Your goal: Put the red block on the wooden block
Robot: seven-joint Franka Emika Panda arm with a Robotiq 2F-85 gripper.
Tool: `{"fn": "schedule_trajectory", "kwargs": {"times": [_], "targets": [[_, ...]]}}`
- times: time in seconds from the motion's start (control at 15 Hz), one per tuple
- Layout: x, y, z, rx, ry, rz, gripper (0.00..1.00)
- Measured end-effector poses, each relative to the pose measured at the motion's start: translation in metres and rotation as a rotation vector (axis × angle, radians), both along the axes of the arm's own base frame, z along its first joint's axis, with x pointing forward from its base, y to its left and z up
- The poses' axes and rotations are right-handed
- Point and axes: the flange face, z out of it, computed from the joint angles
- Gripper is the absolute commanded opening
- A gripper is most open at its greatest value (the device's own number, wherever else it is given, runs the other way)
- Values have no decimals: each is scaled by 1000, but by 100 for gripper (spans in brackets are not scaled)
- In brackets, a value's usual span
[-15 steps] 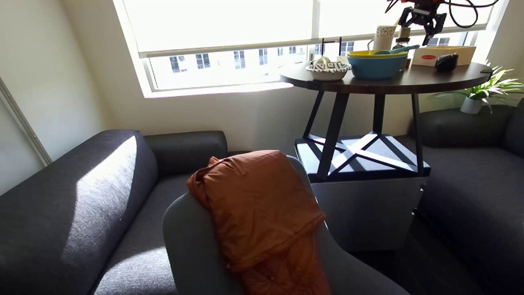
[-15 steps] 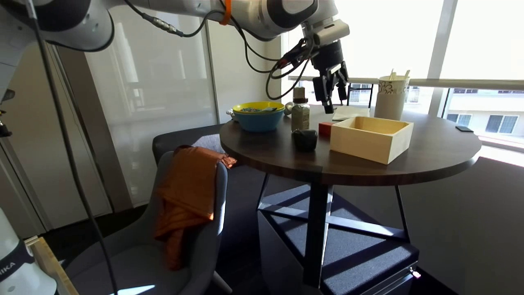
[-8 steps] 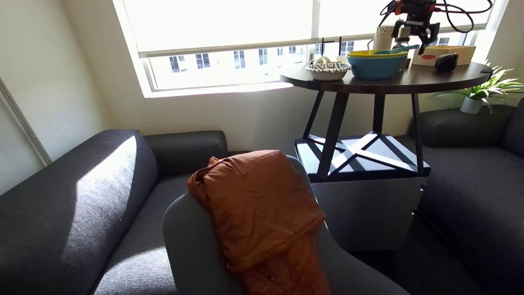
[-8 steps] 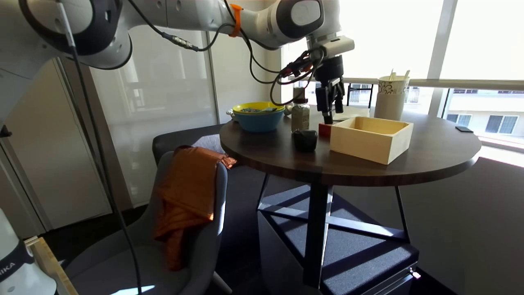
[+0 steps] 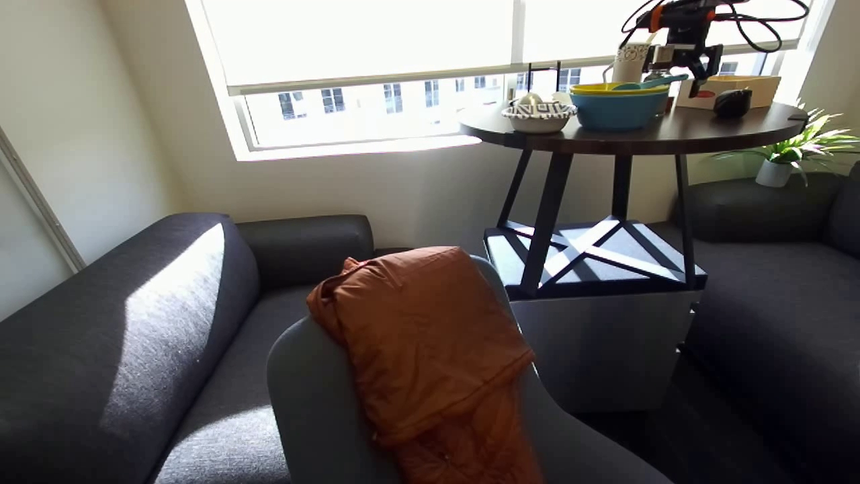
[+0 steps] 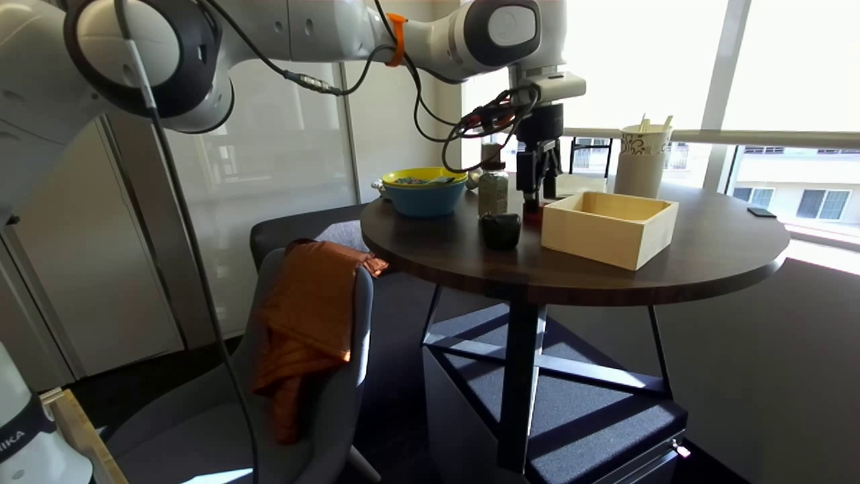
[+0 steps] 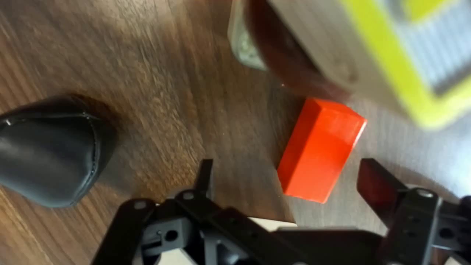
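Wrist view: the fingers (image 7: 377, 189) are standing wide apart, gripping nothing; the red block (image 7: 320, 151) is showing askew, partly between them, likely needing a squaring turn before closing.

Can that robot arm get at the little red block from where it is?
Probably yes: the end effector is open, and in the wrist view nothing shows between its fingers and the red block. The bottle close by may crowd it, though.
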Motion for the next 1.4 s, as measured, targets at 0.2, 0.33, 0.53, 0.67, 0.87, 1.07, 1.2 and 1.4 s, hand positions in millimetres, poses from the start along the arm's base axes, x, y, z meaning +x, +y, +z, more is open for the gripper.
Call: {"fn": "schedule_trajectory", "kwargs": {"times": [0.2,0.33,0.53,0.67,0.87,1.07,1.2,1.4], "targets": [[0,-1,-3,33,11,-12,99],[1,0,-4,48,12,-26,99],[3,-1,-4,54,9,-52,100],[4,-3,-5,59,9,-78,95],[4,-5,-10,74,7,-126,66],[3,-6,-15,84,10,-157,49],[4,-6,-17,87,9,-172,35],[4,-7,-15,85,2,-191,14]]}}
